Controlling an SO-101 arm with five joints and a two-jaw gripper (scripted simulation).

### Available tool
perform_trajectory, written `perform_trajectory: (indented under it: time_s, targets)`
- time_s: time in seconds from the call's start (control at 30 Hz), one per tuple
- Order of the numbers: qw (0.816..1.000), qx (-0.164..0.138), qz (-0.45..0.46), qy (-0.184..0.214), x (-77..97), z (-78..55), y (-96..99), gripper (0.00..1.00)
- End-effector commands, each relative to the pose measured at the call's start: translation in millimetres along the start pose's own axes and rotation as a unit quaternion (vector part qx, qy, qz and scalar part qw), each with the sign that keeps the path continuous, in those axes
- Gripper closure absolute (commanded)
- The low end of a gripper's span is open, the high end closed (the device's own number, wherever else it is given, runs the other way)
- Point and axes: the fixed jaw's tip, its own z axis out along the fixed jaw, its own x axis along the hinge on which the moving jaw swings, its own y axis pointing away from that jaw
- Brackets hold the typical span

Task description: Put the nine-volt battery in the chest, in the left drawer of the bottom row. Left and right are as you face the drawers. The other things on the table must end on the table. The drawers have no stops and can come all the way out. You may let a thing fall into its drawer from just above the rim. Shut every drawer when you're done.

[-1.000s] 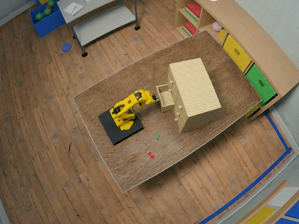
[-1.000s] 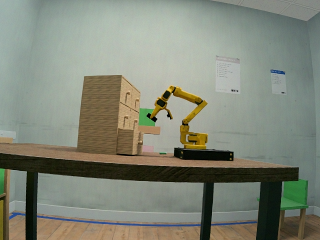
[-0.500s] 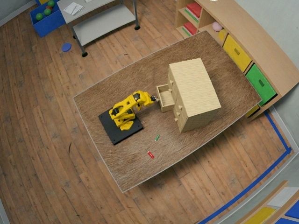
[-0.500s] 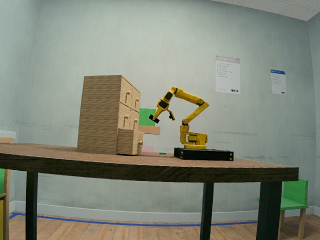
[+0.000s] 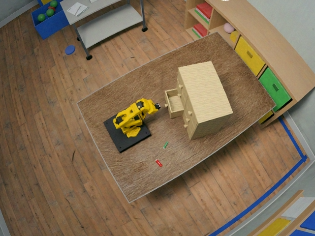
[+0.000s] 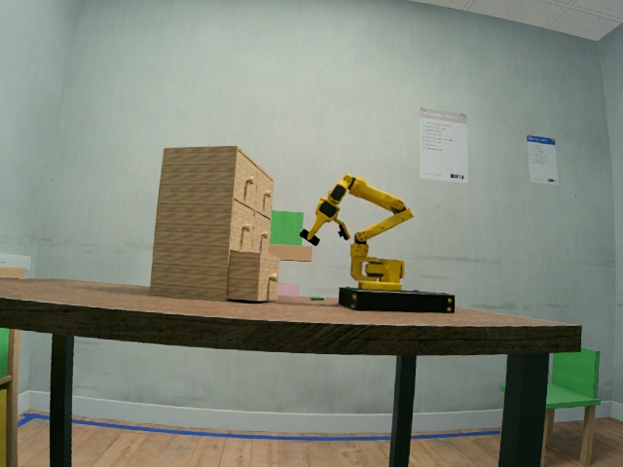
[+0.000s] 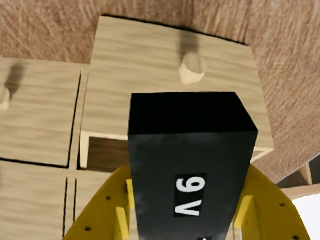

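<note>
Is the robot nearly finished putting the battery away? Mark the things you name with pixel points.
About halfway, it looks like. Done: the pale wooden bottom-left drawer (image 5: pixel 177 111) (image 6: pixel 243 276) (image 7: pixel 165 85) is pulled open. In hand: the black nine-volt battery (image 7: pixel 192 160), gripped between the fingers, outside the drawer. Left: drop it inside, then shut the drawer.

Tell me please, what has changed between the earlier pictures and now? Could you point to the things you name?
The gripper (image 5: pixel 156 106) (image 6: pixel 310 235) (image 7: pixel 187 200) moved slightly back from the chest (image 5: pixel 205 91) (image 6: pixel 194 221) (image 7: pixel 35 120), and a little lower, carrying the nine-volt battery (image 6: pixel 309 236) (image 7: pixel 192 155). Nothing was newly gripped or released. The open drawer (image 5: pixel 175 103) (image 6: pixel 243 276) (image 7: pixel 135 75), green item (image 5: pixel 165 145) (image 6: pixel 316 298) and red item (image 5: pixel 158 162) stayed put.
</note>
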Motion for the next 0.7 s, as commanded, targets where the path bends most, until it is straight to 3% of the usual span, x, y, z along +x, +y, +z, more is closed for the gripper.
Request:
perform_trajectory:
  time_s: [0.0, 0.67]
  targets:
    - [1.000, 0.003, -0.008, 0.001, 6.1, 3.4, -1.2, 1.00]
    - [1.000, 0.004, -0.008, 0.002, 33.2, 19.0, -2.1, 1.00]
